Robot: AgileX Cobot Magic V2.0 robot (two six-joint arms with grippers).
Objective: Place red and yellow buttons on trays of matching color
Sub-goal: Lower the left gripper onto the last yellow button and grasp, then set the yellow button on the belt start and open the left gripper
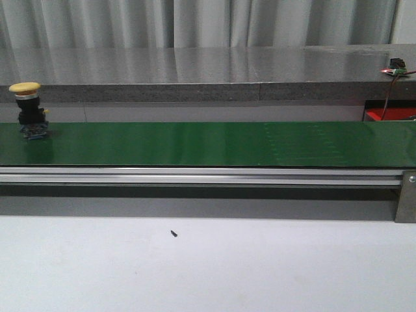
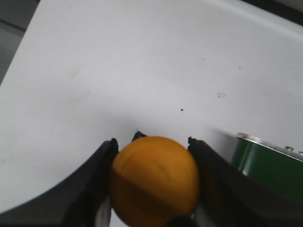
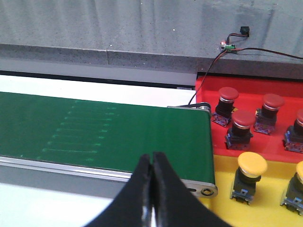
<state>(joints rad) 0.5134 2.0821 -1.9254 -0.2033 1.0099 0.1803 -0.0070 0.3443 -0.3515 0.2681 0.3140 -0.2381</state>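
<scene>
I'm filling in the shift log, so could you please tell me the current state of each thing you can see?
Left gripper: shut on a yellow button cap.
Right gripper: shut, holding nothing.
Yellow button on the belt: upright, at the belt's left end.
Green belt: otherwise bare.
Red tray: holds upright red buttons.
Yellow tray: holds upright yellow buttons.

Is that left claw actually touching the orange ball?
Touching. The left wrist view shows the left gripper with both fingers pressed against the orange ball.
</scene>
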